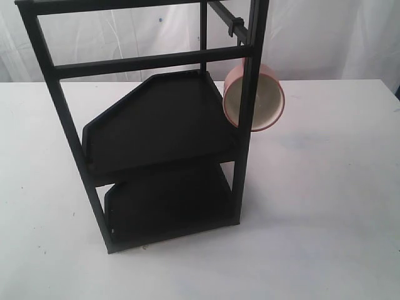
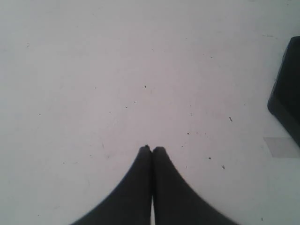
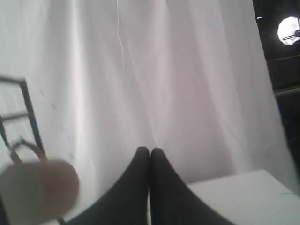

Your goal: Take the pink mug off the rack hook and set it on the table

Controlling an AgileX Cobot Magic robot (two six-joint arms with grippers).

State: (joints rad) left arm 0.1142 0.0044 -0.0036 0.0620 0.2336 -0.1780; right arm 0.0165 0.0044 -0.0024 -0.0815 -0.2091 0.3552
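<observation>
The pink mug [image 1: 265, 100] hangs from the rack hook [image 1: 226, 17] at the upper right of the tall black rack [image 1: 159, 122], its cream inside facing the exterior camera. The rack's front post crosses the mug's mouth. In the right wrist view the mug [image 3: 44, 188] appears blurred, off to one side of my right gripper [image 3: 150, 150], which is shut, empty and apart from it. My left gripper [image 2: 152, 148] is shut over the bare white table [image 2: 117, 70] with nothing in it. Neither gripper shows in the exterior view.
The rack has two black shelves [image 1: 162, 125] and stands on the white table [image 1: 325, 206]. A corner of the rack [image 2: 287, 98] shows in the left wrist view. A white curtain [image 3: 164, 70] hangs behind the table, with a lamp [image 3: 288, 30] beyond it.
</observation>
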